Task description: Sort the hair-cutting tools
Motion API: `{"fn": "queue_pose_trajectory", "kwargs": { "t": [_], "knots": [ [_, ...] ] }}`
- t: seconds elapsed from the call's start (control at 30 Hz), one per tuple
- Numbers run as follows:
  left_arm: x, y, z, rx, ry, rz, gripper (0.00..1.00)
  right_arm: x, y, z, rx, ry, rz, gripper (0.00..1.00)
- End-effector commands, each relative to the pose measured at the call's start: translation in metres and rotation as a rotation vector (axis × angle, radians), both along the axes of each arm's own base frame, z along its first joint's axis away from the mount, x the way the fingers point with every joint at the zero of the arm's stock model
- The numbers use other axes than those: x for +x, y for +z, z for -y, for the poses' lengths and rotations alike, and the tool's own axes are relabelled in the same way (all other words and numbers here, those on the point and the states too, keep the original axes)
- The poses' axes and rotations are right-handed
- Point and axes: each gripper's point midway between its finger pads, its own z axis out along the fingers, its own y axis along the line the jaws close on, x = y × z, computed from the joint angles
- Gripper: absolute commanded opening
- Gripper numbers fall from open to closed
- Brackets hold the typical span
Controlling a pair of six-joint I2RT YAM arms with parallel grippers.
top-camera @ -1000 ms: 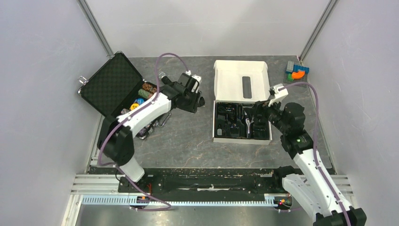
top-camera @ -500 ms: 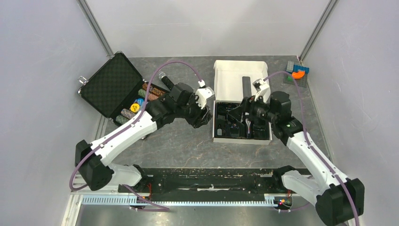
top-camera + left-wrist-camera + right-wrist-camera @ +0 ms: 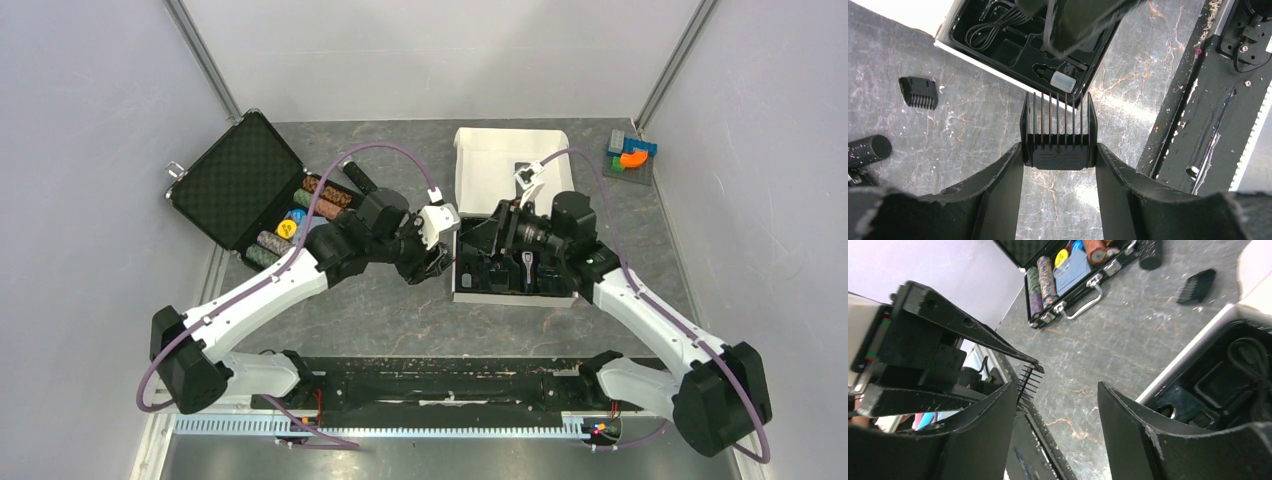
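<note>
Clipper combs [image 3: 1058, 135]: one in left gripper [image 3: 1059, 150], one [image 3: 919, 92] on table [image 3: 973, 130]; right gripper [image 3: 1055, 387] parted.

Item one: black comb attachment [image 3: 1058, 127], long teeth pointing away from the wrist, clamped by its base in the left pincer [image 3: 1059, 151], above the worktop [image 3: 978, 130].

Item two: second comb [image 3: 919, 92], smaller and black, flat on the worktop, well apart from the first.

Item three: silver-and-black hair clipper [image 3: 524, 265], lying in the tray [image 3: 515, 297], partly hidden
</note>
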Motion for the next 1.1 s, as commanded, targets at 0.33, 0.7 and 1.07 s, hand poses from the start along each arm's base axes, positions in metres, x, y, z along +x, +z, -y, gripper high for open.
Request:
{"fn": "queue_pose_trajectory", "kwargs": {
  "t": [0.33, 0.7, 1.07],
  "knots": [
    [0.002, 0.032, 0.01, -0.074, -0.07, 0.155, 0.45, -0.022, 0.004, -0.045, 0.078, 0.141, -0.063, 0.5],
    [0.006, 0.027, 0.009, -0.06, -0.05, 0.165, 0.47, -0.03, 0.002, -0.048, 0.107, 0.183, -0.089, 0.2],
    [0.033, 0.034, -0.007, -0.038, 0.141, 0.224, 0.82, -0.022, -0.007, -0.029, 0.084, 0.122, -0.085, 0.0]
  ]
}}
